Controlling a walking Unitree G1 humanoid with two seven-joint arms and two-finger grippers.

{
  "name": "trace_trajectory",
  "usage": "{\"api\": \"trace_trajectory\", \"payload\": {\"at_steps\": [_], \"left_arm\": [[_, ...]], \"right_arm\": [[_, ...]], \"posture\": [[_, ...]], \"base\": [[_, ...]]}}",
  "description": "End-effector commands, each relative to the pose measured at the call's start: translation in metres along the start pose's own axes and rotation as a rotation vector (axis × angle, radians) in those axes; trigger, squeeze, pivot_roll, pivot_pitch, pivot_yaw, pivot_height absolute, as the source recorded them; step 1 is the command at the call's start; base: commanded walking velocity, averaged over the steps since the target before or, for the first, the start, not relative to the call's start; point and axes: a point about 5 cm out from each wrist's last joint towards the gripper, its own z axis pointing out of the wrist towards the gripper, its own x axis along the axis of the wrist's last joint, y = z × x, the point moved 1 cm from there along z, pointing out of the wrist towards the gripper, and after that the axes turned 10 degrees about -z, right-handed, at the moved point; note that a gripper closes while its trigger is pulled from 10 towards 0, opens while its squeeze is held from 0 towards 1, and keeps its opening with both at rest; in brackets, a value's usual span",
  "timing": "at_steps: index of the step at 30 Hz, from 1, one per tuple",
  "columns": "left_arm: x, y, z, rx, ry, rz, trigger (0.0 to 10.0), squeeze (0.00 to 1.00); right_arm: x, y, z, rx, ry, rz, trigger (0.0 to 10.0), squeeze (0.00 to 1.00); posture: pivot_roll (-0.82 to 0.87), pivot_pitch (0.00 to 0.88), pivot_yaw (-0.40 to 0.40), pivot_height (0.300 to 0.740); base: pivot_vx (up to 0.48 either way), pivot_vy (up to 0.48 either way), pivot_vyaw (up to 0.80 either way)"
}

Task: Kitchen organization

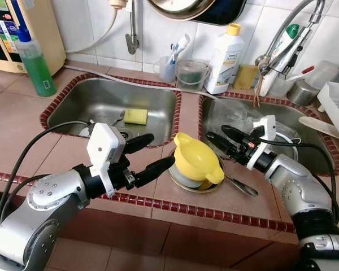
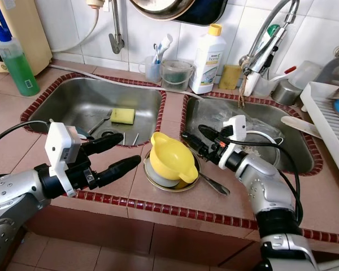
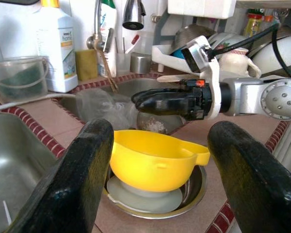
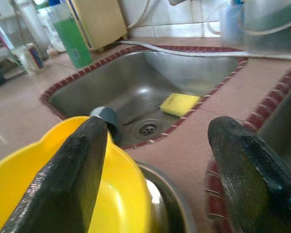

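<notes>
Landmark: yellow bowl (image 1: 196,159), on tiled divider between two sinks.
- Left sink (image 1: 96,101) left of bowl; yellow sponge (image 1: 135,116) in basin.
- Green bottle (image 1: 36,63) far left of bowl, on counter.
- White detergent bottle (image 1: 224,59) behind bowl, by wall.
- Spoon (image 1: 240,187) just right of bowl.
- Bowl: glossy yellow, spouted, tilted, stacked on pale plate (image 3: 144,199) inside steel dish (image 1: 187,186).
- Left gripper (image 1: 146,156): jaws apart, empty, just left of bowl.
- Right gripper (image 1: 217,139): jaws apart, empty, at bowl's right rim.
</notes>
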Motion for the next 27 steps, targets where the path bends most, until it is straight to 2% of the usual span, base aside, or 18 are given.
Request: {"api": "trace_trajectory", "payload": {"at_steps": [1, 2, 4, 5, 8, 9, 10, 12, 13, 14, 16, 17, 18, 19, 20, 21, 27], "left_arm": [[0.005, 0.003, 0.000, -0.009, 0.011, 0.018, 10.0, 0.00], [0.006, 0.003, 0.000, -0.006, 0.012, 0.016, 10.0, 0.00], [0.006, 0.003, -0.001, -0.002, 0.013, 0.017, 10.0, 0.00], [0.006, 0.003, -0.002, 0.001, 0.014, 0.017, 10.0, 0.00], [0.006, 0.004, -0.002, 0.004, 0.014, 0.015, 10.0, 0.00], [0.006, 0.004, -0.002, 0.005, 0.014, 0.014, 10.0, 0.00], [0.006, 0.004, -0.002, 0.006, 0.014, 0.014, 10.0, 0.00], [0.006, 0.004, -0.002, 0.008, 0.014, 0.014, 10.0, 0.00], [0.007, 0.003, -0.003, 0.009, 0.014, 0.014, 10.0, 0.00], [0.007, 0.003, -0.003, 0.010, 0.015, 0.014, 10.0, 0.00], [0.007, 0.003, -0.003, 0.012, 0.014, 0.016, 10.0, 0.00], [0.007, 0.003, -0.003, 0.012, 0.015, 0.015, 10.0, 0.00], [0.008, 0.003, -0.003, 0.012, 0.016, 0.014, 10.0, 0.00], [0.008, 0.003, -0.003, 0.012, 0.016, 0.014, 10.0, 0.00], [0.008, 0.003, -0.003, 0.013, 0.016, 0.015, 10.0, 0.00], [0.008, 0.002, -0.003, 0.015, 0.017, 0.015, 10.0, 0.00], [0.009, 0.002, -0.003, 0.015, 0.020, 0.017, 10.0, 0.00]], "right_arm": [[0.001, 0.001, 0.001, 0.015, 0.005, 0.002, 0.2, 0.00], [-0.001, 0.000, 0.003, 0.017, 0.006, 0.007, 1.0, 0.00], [-0.005, -0.001, 0.004, 0.035, 0.000, 0.017, 0.9, 0.00], [-0.009, -0.002, 0.004, 0.046, -0.008, 0.033, 2.0, 0.00], [-0.015, -0.002, 0.001, 0.053, -0.031, 0.050, 1.8, 0.00], [-0.016, -0.002, 0.001, 0.051, -0.034, 0.049, 2.6, 0.00], [-0.018, -0.002, 0.000, 0.053, -0.038, 0.060, 4.6, 0.00], [-0.021, -0.003, -0.001, 0.062, -0.046, 0.075, 5.3, 0.00], [-0.024, -0.003, -0.002, 0.065, -0.052, 0.084, 7.5, 0.00], [-0.025, -0.003, -0.003, 0.066, -0.055, 0.088, 7.5, 0.00], [-0.030, -0.002, -0.007, 0.068, -0.079, 0.096, 9.2, 0.00], [-0.031, -0.002, -0.008, 0.067, -0.088, 0.097, 9.2, 0.00], [-0.034, -0.001, -0.011, 0.073, -0.096, 0.103, 9.8, 0.00], [-0.034, -0.001, -0.011, 0.073, -0.096, 0.103, 9.8, 0.00], [-0.035, -0.001, -0.013, 0.079, -0.104, 0.108, 9.3, 0.00], [-0.036, -0.001, -0.014, 0.081, -0.114, 0.106, 10.0, 0.00], [-0.042, -0.001, -0.022, 0.112, -0.161, 0.120, 10.0, 0.00]], "posture": [[-0.08, 0.076, -0.081, 0.740], [-0.08, 0.076, -0.081, 0.740], [-0.08, 0.081, -0.084, 0.740], [-0.07, 0.083, -0.085, 0.740], [-0.07, 0.086, -0.085, 0.740], [-0.07, 0.086, -0.085, 0.740], [-0.07, 0.086, -0.085, 0.740], [-0.07, 0.086, -0.085, 0.740], [-0.07, 0.086, -0.085, 0.740], [-0.07, 0.086, -0.085, 0.740], [-0.07, 0.086, -0.085, 0.740], [-0.07, 0.094, -0.085, 0.740], [-0.07, 0.094, -0.085, 0.740], [-0.07, 0.094, -0.085, 0.740], [-0.07, 0.095, -0.083, 0.740], [-0.07, 0.095, -0.083, 0.740], [-0.07, 0.096, -0.083, 0.740]], "base": [[0.000, 0.000, 0.00], [0.000, 0.000, 0.00], [0.000, 0.000, 0.00], [0.000, 0.000, 0.00], [0.000, 0.000, 0.00], [0.000, 0.000, 0.00], [0.000, 0.000, 0.00], [0.000, 0.000, 0.00], [0.000, 0.000, 0.00], [0.000, 0.000, 0.00], [0.000, 0.000, 0.00], [0.000, 0.000, 0.00], [0.000, 0.000, 0.00], [0.000, 0.000, 0.00], [0.000, 0.000, 0.00], [0.000, 0.000, 0.00], [0.000, 0.000, 0.00]]}}
